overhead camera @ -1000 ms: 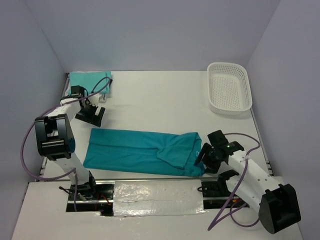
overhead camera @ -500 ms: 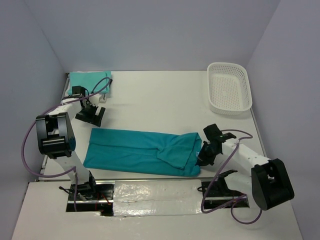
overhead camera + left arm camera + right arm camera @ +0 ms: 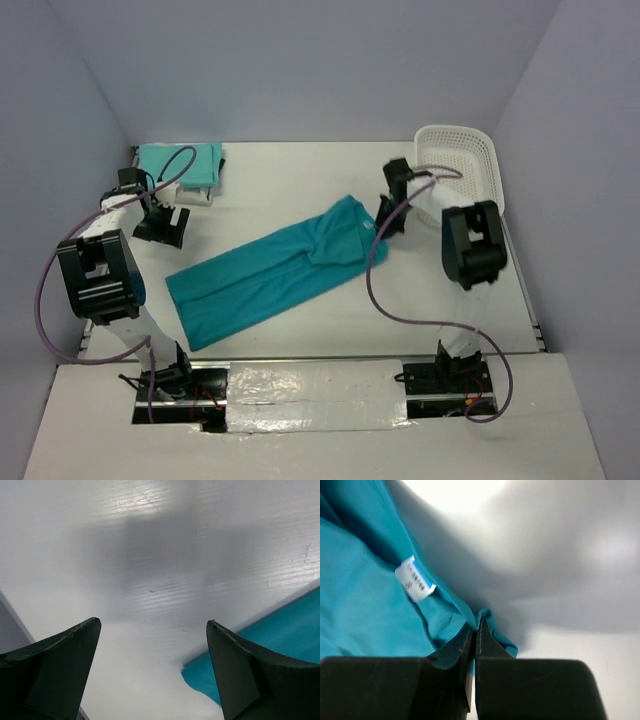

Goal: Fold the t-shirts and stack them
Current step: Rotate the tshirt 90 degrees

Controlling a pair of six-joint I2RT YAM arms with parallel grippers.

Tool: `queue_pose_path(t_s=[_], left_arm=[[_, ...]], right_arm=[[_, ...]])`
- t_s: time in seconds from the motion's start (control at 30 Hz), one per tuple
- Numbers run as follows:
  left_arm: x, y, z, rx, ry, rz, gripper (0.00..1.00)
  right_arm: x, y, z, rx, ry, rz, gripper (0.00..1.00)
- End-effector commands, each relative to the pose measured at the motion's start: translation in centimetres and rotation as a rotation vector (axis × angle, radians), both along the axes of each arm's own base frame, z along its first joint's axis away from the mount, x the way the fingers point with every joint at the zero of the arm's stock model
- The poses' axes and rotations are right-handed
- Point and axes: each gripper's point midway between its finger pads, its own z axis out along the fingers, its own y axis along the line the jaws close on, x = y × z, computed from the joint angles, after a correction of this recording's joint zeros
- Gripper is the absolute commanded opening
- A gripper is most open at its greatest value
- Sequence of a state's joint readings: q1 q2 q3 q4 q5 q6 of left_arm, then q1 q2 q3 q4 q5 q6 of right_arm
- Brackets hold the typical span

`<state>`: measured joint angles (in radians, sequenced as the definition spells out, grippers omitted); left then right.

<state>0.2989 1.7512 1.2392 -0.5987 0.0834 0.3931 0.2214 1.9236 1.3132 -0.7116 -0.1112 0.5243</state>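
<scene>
A teal t-shirt [image 3: 275, 272] lies long and narrow, slanting from the near left to the far right of the table. My right gripper [image 3: 383, 224] is shut on its far right end. In the right wrist view the fingertips [image 3: 475, 626] pinch a fold of teal t-shirt [image 3: 365, 605] near its white neck label [image 3: 415, 585]. A folded pale mint t-shirt [image 3: 180, 160] rests at the back left corner. My left gripper [image 3: 163, 228] stands open just in front of it, nothing between its jaws [image 3: 152, 624]; the teal t-shirt's corner [image 3: 290, 625] shows to its right.
A white lattice basket [image 3: 462, 172] stands at the back right, right beside the right arm's wrist. Purple cables loop off both arms. Grey walls close in the table on three sides.
The right gripper shut on the teal shirt's right end and swung it from the near right toward the back right; the shirt now lies slanted. The left gripper drifted slightly back and left.
</scene>
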Motion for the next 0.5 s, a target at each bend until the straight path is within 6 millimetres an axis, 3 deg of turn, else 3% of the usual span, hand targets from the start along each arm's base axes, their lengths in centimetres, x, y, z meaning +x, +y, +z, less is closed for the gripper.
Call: queue_pose_path(t_s=[0.0,0.03,0.07,0.1,0.13,0.17,0.2,0.23,0.27,0.3,0.33,0.37,0.4,0.43,0.47], left_arm=[[0.0,0.0,2.5,0.017,-0.04,-0.016,0.99],[-0.1,-0.1,2.5,0.014,-0.039,-0.023,0.99],[-0.4,-0.4,2.4,0.002,-0.033,-0.029,1.0],[-0.8,-0.6,2.1,-0.004,-0.022,-0.032,0.99],[-0.9,-0.6,2.0,-0.004,-0.017,-0.03,0.99],[-1.0,-0.6,2.2,-0.004,-0.02,-0.028,0.99],[-1.4,-0.9,1.9,-0.013,-0.013,-0.029,0.99],[-1.5,-1.0,1.9,-0.017,-0.013,-0.032,1.0],[-1.6,-1.1,2.2,-0.018,-0.019,-0.033,1.0],[-1.7,-1.2,2.3,-0.02,-0.022,-0.033,0.99],[-1.8,-1.3,2.5,-0.022,-0.022,-0.031,0.99],[-1.9,-1.2,2.9,-0.02,-0.029,-0.026,1.0],[-1.9,-1.3,3.0,-0.021,-0.03,-0.023,0.99],[-2.0,-1.3,3.2,-0.021,-0.034,-0.016,0.99],[-2.1,-1.4,3.5,-0.021,-0.042,-0.013,0.99]], right_arm=[[9.2,0.2,1.4,-0.08,-0.114,0.096,0.01],[11.2,0.2,1.5,-0.096,-0.127,0.091,0.04],[16.4,0.9,5.7,-0.089,-0.28,0.084,0.15],[17.7,1.0,2.2,-0.103,-0.228,0.081,0.22],[19.4,1.2,1.9,-0.085,-0.247,0.07,0.27],[23.1,1.7,6.0,-0.027,-0.381,0.044,0.39],[24.2,2.1,3.8,0.032,-0.363,-0.007,0.47],[25.2,2.9,4.8,0.109,-0.397,-0.02,0.52],[24.7,2.9,3.1,0.132,-0.363,-0.047,0.68],[26.6,3.3,6.8,0.189,-0.49,-0.064,0.74],[26.6,3.4,7.9,0.215,-0.519,-0.066,0.8],[26.3,3.5,8.1,0.225,-0.52,-0.068,0.99],[26.7,3.8,11.3,0.246,-0.587,-0.058,1.0],[26.8,3.9,13.0,0.261,-0.614,-0.05,1.0],[27.2,4.0,17.1,0.277,-0.691,-0.043,1.0]])
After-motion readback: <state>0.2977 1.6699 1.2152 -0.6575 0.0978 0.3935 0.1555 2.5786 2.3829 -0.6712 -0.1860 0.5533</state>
